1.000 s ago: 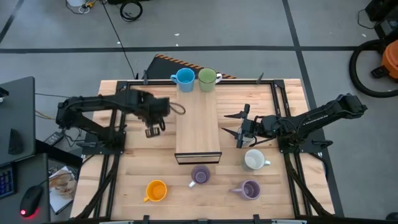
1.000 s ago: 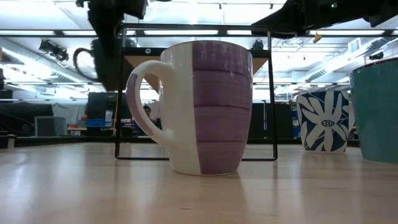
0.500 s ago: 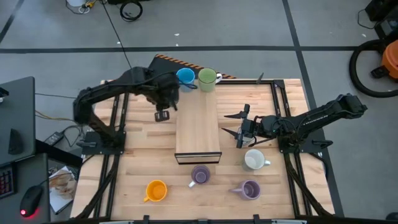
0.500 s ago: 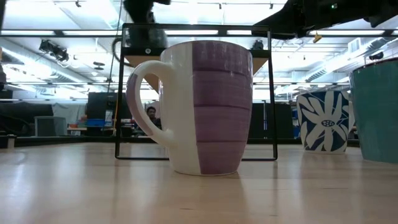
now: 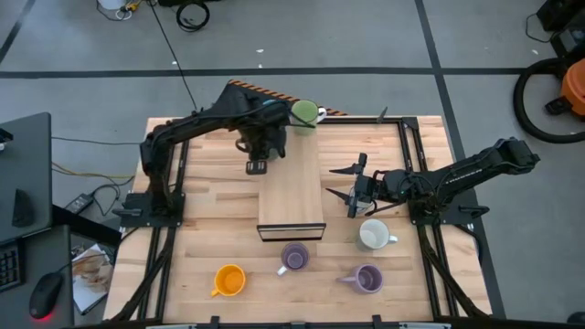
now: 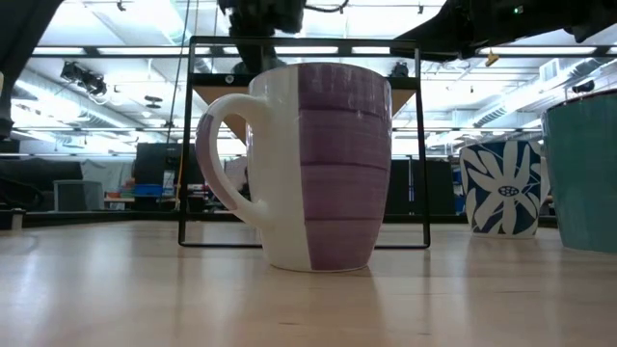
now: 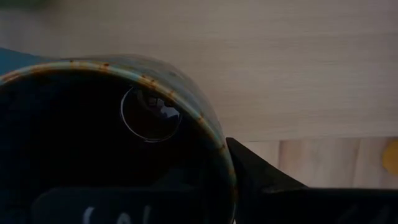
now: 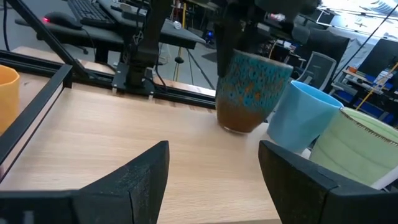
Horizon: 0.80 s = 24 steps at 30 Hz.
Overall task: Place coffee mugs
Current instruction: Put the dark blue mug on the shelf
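Left gripper (image 5: 266, 139) sits at the far end of the wooden riser block (image 5: 292, 187), jaws clamped on the rim of a dark mug with blue-speckled glaze (image 8: 252, 91). In the left wrist view one dark finger (image 7: 261, 180) lies against the outside of the rim. In the right wrist view this mug appears to rest on the block, just beside the blue mug (image 8: 300, 114) and the green mug (image 5: 304, 113).

Right gripper (image 5: 352, 189) is over the worktop (image 5: 219, 228) just right of the block, jaws wide apart, holding nothing. White mug (image 5: 373, 235) stands near it on the worktop.

Near edge of the worktop: orange mug (image 5: 228, 279), then two lavender mugs (image 5: 293, 258) (image 5: 366, 278), all upright and apart from one another.

Low view: a lavender-and-white mug stands close to the camera, with a blue-and-white floral mug (image 6: 501, 187) further back.
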### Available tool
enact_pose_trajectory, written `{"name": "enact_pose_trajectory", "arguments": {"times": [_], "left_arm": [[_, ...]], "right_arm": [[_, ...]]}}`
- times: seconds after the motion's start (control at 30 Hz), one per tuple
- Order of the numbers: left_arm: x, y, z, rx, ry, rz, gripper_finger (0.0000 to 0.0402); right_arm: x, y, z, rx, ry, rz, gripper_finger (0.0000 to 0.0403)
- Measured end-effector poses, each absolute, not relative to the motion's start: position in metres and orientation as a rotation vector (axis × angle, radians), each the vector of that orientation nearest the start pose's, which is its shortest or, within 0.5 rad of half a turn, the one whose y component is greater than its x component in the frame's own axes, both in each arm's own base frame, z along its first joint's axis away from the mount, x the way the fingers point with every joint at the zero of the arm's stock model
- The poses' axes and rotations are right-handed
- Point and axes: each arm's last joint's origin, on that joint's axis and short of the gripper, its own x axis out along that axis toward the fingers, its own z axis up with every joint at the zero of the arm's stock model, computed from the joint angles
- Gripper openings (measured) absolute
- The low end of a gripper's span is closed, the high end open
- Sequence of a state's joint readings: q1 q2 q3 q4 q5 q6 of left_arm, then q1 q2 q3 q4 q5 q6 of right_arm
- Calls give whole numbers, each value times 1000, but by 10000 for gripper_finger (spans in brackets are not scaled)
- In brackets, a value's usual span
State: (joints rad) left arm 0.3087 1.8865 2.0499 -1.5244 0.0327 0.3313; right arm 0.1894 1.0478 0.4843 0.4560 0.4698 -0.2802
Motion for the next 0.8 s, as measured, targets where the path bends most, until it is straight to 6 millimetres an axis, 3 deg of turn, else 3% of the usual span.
{"name": "enact_pose_trajectory", "arguments": {"times": [0.47, 0.8], "left_arm": [[345, 113, 353, 115, 1358, -6, 50], [348, 115, 352, 178, 1346, 7, 95]], "right_arm": [[219, 29, 242, -307, 139, -262, 254], [219, 29, 242, -302, 137, -243, 254]]}}
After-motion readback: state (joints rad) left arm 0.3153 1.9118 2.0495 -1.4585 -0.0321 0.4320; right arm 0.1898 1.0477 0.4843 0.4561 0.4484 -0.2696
